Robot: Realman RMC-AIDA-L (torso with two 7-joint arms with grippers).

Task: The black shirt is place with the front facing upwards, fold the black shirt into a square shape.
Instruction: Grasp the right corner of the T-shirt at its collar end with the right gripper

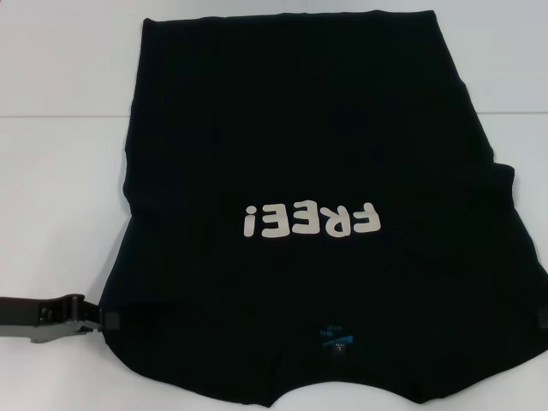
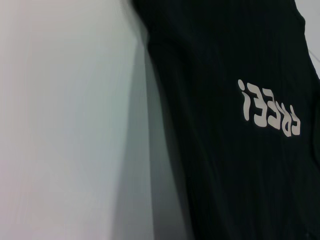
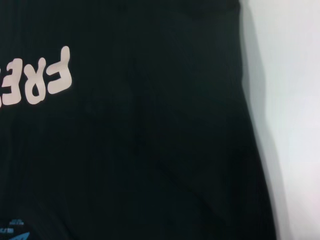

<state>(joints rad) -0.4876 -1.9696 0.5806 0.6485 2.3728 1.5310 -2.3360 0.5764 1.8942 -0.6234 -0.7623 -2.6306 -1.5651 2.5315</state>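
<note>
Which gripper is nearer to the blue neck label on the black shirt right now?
Cannot tell for sure. The left gripper sits at the black shirt's left sleeve edge, well aside of the blue neck label. The right gripper barely shows at the right sleeve edge.

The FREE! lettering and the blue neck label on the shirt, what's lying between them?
Only plain black cloth of the black shirt: in the head view nothing sits between the FREE! lettering and the blue neck label.

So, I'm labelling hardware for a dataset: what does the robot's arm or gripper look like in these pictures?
Only the left gripper shows much: a dark grey to black metal assembly on a flat bar-like link with a lighter grey bracket. No cables or markings are visible. Of the right gripper only a small dark bit shows.
</note>
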